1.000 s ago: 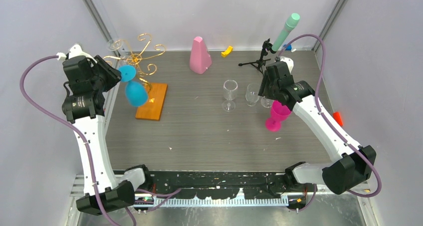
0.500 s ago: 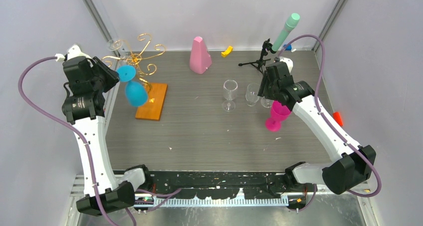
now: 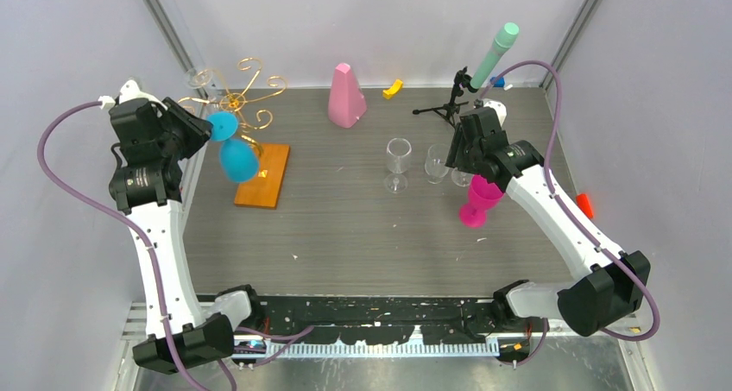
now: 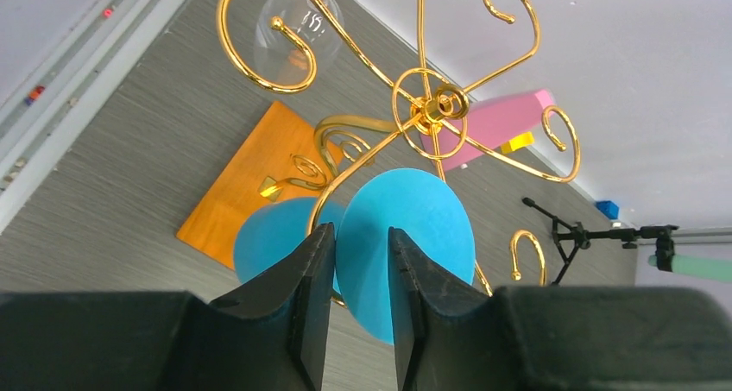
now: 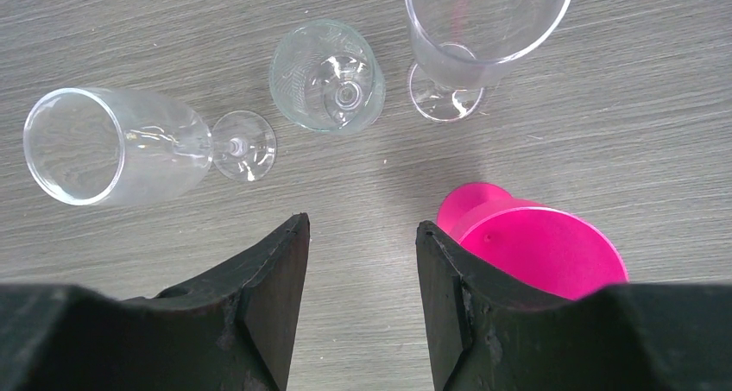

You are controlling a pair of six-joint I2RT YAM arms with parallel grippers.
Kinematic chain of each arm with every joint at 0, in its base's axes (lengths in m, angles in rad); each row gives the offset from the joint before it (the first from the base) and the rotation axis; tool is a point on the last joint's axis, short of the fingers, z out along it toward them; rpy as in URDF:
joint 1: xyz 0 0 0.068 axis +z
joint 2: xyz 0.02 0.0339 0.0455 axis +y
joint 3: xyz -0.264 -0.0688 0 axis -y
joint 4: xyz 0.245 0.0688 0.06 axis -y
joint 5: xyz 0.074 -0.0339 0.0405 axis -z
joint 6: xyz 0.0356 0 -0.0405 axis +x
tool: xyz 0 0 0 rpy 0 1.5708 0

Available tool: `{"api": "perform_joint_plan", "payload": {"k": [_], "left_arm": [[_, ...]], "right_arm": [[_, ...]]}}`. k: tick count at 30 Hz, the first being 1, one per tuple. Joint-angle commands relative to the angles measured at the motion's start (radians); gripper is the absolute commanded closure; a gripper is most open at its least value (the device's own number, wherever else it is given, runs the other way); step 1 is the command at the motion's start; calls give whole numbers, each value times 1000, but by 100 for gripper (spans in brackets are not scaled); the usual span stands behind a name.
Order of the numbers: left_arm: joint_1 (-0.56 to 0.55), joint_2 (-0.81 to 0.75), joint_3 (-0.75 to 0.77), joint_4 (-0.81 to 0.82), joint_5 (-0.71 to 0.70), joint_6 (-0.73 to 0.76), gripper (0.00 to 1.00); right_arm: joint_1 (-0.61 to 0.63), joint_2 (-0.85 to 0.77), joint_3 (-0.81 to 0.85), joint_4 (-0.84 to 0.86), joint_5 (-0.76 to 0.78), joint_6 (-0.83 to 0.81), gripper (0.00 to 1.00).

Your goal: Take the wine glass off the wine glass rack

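Task item: blue wine glass (image 3: 236, 159), hanging upside down from the wine glass rack (image 4: 429, 108), foot up and bowl down.
Location: left rear of the table, over the rack's wooden base (image 3: 268, 179). A clear glass hangs from another curl behind it (not the one I am on).
Left gripper (image 4: 358, 236): my fingers are drawn in to a narrow gap. The wrist view shows the rim of the blue foot disc between the tips.
Grip status: I cannot tell whether my pads are actually clamped on the glass or only flank it. The stem is hidden behind the disc and my fingers.
Direction from fingers: the glass lies straight ahead of my tips, on the table-centre side of my left wrist. The bowl sits lower and just beside the left finger.
Long axis: it runs from the foot at my fingertips down to the bowl, leaning toward the wooden base rather than hanging plumb.
Nearer arm: left. It is at the rack, and the right arm is well apart across the table.
Right gripper (image 5: 358, 270): my fingers stand apart over bare tabletop and grasp nothing. A pink cup (image 5: 539, 249) is just beside them.
Next move (judgement): slide the foot out along the gold curl that carries it, not straight down.
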Motion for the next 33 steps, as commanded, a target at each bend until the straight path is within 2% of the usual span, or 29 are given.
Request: {"api": "perform_joint_plan", "payload": {"k": [1,9,15,24,27,33], "left_arm": [[3,-13,-15,24,65,-84,69],[3,-24,-47,30,65,-220,69],[4,-18,-32,39,46,-247,82],[4,-37,-6,7,23,-235,90],[3,-44,7,-10,2,-223,100],[4,-50,42,-34,-9,-213,100]], "right_arm": [[-4,-4,3,46,-2,7,46],[-5,2,9,49,-17,9,46],[-5,0,9,49,-18,10,46],[-5,5,9,48,-18,11,46],[-5,7,9,50,-21,11,46],[-5,7,9,51,-28,12,46]]}}
